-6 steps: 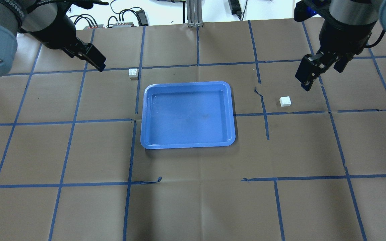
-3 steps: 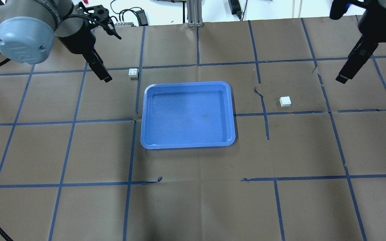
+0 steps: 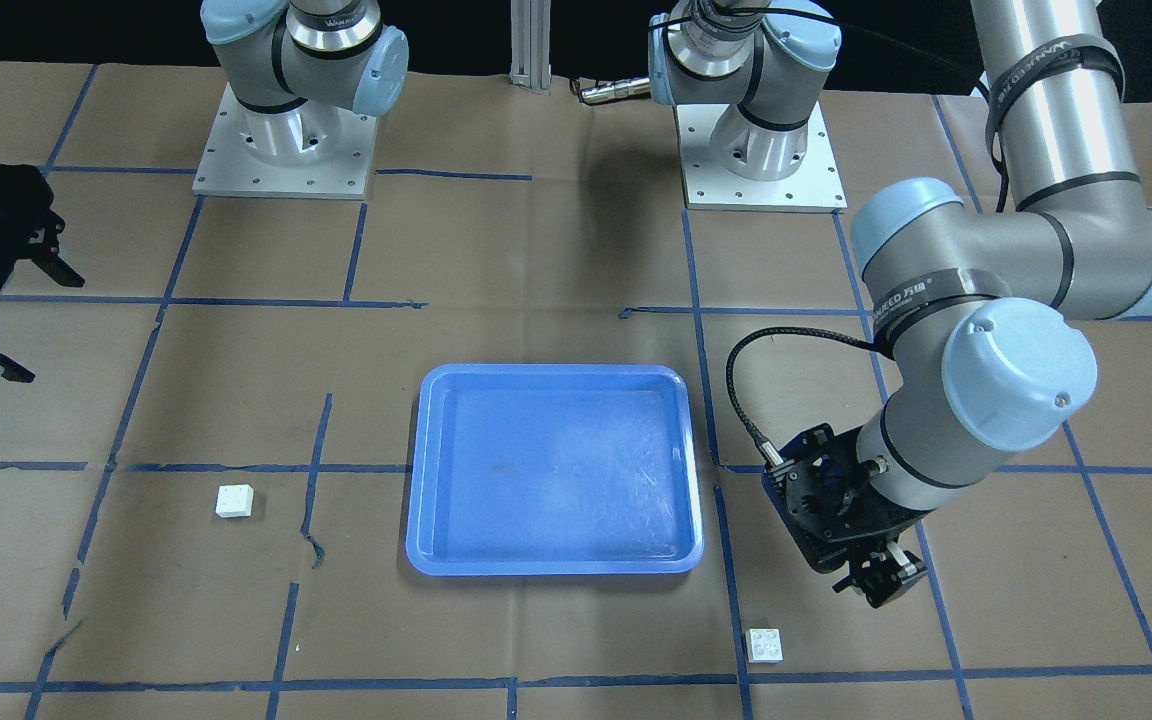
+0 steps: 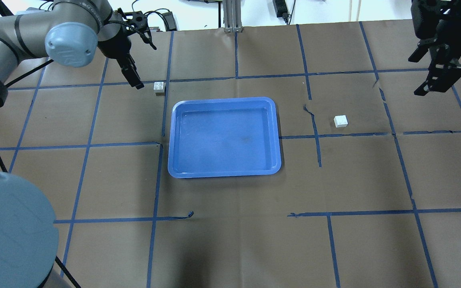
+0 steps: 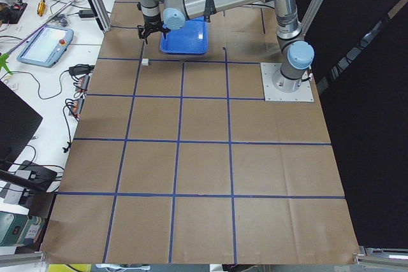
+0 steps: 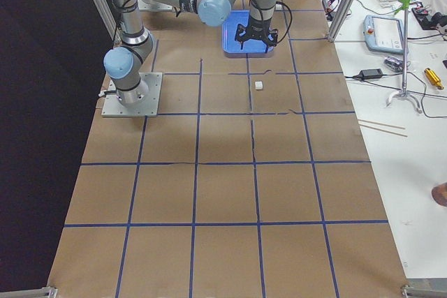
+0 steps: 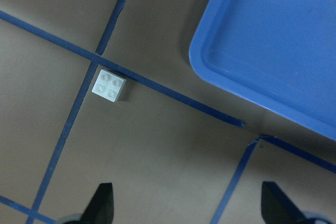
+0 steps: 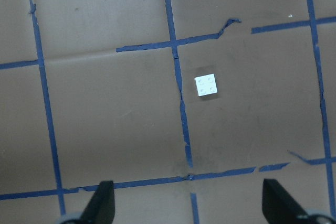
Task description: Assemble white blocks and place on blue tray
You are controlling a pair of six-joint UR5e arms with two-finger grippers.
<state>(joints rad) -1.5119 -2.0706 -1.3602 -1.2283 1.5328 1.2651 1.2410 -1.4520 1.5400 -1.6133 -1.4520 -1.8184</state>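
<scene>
One white block (image 4: 159,87) lies on the table just off the blue tray's (image 4: 224,136) far left corner. My left gripper (image 4: 135,83) hangs open just left of it. In the left wrist view the block (image 7: 109,85) lies ahead of the spread fingertips (image 7: 102,203), beside the tray's corner (image 7: 262,45). The second white block (image 4: 341,121) lies right of the tray. My right gripper (image 4: 415,77) is open and high, right of and behind that block. In the right wrist view the block (image 8: 207,84) sits well ahead of the fingertips (image 8: 276,203). The tray holds nothing.
Brown paper with blue tape lines covers the table (image 4: 230,240). Cables and power units (image 4: 150,24) lie beyond the far edge. The two arm bases (image 3: 281,140) stand at the robot's side. My left arm's elbow (image 4: 10,232) fills the near left corner.
My left gripper has moved right, closer to the white block by the tray's corner. My right gripper has moved right and away from the second block and has turned.
</scene>
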